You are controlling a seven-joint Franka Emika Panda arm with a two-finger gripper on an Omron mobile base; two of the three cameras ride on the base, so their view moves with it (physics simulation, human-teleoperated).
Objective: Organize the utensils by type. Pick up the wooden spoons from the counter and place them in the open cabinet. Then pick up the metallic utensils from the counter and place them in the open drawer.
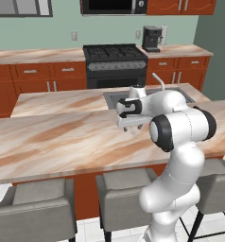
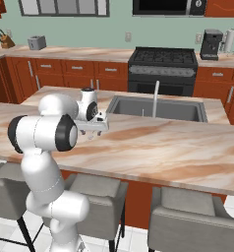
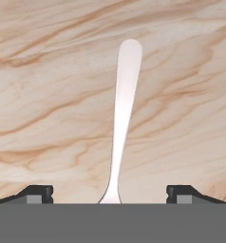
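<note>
From the hand, the gripper (image 3: pixel 110 194) is spread wide over a thin silvery utensil (image 3: pixel 123 118) lying flat on the counter (image 3: pixel 48 95), its handle between the fingertips (image 3: pixel 36 193). The base views show the sink (image 2: pixel 133 105) beyond.

Counter (image 3: pixel 48 95): pinkish-tan marble with brown veins, smooth, a soft sheen. Metallic utensil (image 3: pixel 123 118): pale silvery metal, smooth, satin rather than mirror-bright, handle end toward 12 o'clock in the hand view. Sink (image 2: pixel 188 110): grey brushed-looking metal basin. Stove (image 1: pixel 115 59): black, matt front. Stools (image 2: pixel 188 216): grey matt upholstery. Cabinet fronts (image 2: pixel 45 69): reddish-brown wood, low gloss, silver metal handles.
</note>
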